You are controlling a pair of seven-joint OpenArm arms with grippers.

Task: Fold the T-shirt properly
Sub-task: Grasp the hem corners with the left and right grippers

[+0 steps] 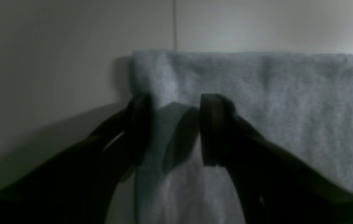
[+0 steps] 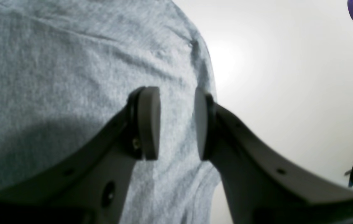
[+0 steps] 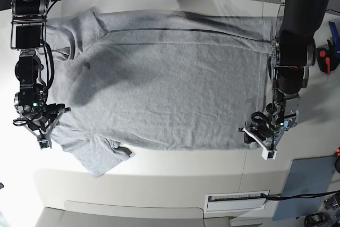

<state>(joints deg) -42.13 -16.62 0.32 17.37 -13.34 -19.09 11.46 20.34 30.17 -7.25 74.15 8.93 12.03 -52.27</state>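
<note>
The T-shirt lies flat across the centre of the base view; soft and limp, it should be taken at its lower corners; the left gripper and right gripper stand parted over cloth, grasping nothing

white table carries spread grey t-shirt.

Left claw spread over the T-shirt corner.
</note>
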